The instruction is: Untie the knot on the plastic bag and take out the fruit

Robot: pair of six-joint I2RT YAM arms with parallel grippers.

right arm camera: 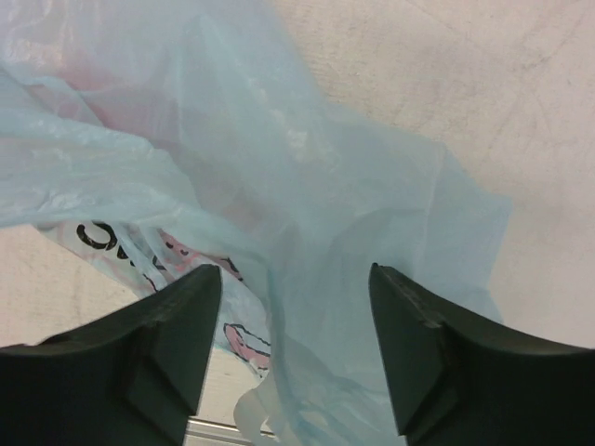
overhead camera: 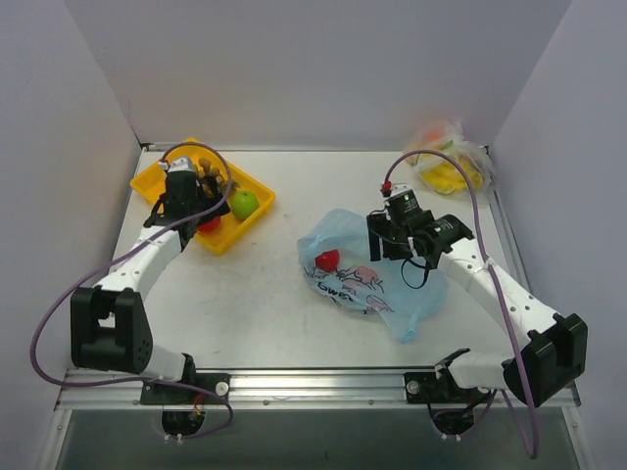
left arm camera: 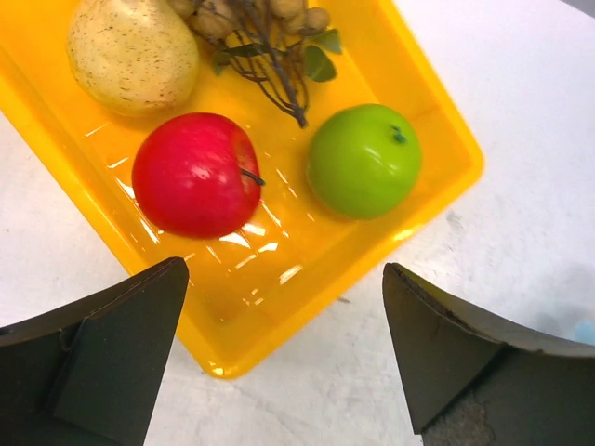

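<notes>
The light blue plastic bag (overhead camera: 367, 279) lies crumpled at the table's middle right, with a small red item (overhead camera: 327, 259) showing at its left end. I cannot make out a knot. My right gripper (overhead camera: 397, 243) hovers open over the bag. In the right wrist view the bag's thin plastic (right arm camera: 307, 186) lies below and between the open fingers (right arm camera: 177, 344). My left gripper (overhead camera: 196, 211) is open and empty above the yellow tray (overhead camera: 250, 220). That tray (left arm camera: 279, 269) holds a red apple (left arm camera: 193, 174), a green apple (left arm camera: 363, 160), a yellow pear (left arm camera: 133, 51) and a brown bunch (left arm camera: 265, 28).
A clear bag (overhead camera: 449, 162) with yellow-orange contents sits at the back right corner. White walls close the table on three sides. The tray stands at the back left.
</notes>
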